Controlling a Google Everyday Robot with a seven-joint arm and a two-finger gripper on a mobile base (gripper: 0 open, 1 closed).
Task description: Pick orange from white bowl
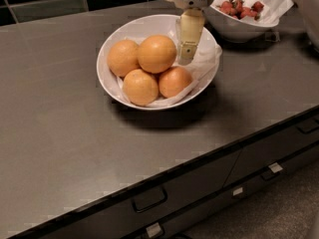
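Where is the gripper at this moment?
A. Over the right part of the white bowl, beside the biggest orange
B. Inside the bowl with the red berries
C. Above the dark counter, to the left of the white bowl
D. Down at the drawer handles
A: the gripper hangs over the paper lining in the right part of the white bowl, just right of the orange.

Soft light from above and behind sets a shadow before the white bowl [144,24], over which the claw [185,56] hangs.
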